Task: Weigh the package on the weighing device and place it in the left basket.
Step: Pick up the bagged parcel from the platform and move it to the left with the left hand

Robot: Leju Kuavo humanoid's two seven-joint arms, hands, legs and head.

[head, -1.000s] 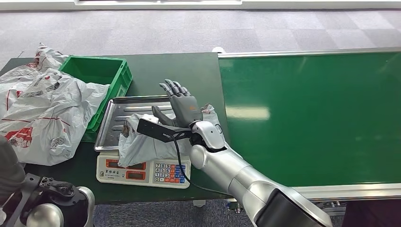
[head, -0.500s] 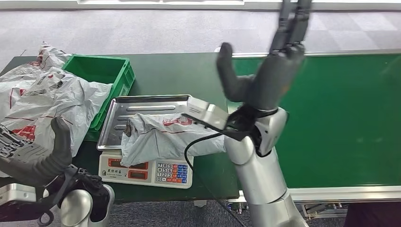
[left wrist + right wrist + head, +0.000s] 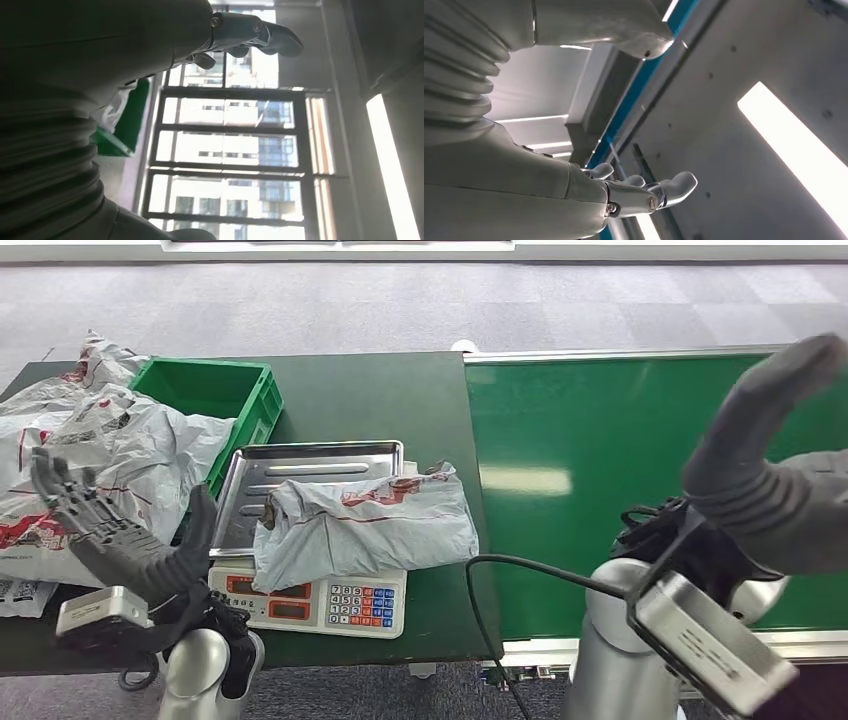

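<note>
A crumpled grey package [image 3: 365, 524] with red print lies on the steel tray [image 3: 300, 458] of the weighing device [image 3: 310, 600], spilling over its near and right edges. My left hand [image 3: 105, 532] is raised at the near left of the table, fingers spread, holding nothing; the left wrist view shows its fingers [image 3: 250, 30] against windows. My right hand [image 3: 775, 475] is lifted close to the camera at the right, over the conveyor, empty with fingers apart; the right wrist view shows its fingers [image 3: 644, 192] against a ceiling. The green basket [image 3: 215, 390] stands at the left behind the scale.
A heap of grey and white plastic bags [image 3: 90, 455] lies on the left of the dark table, against the basket. A green conveyor belt [image 3: 620, 470] with a metal frame runs along the right. Grey carpet lies beyond the table.
My right hand has pulled back from above the package to the near right, close to the camera. My left hand has risen from the bottom left corner and spread its fingers.
</note>
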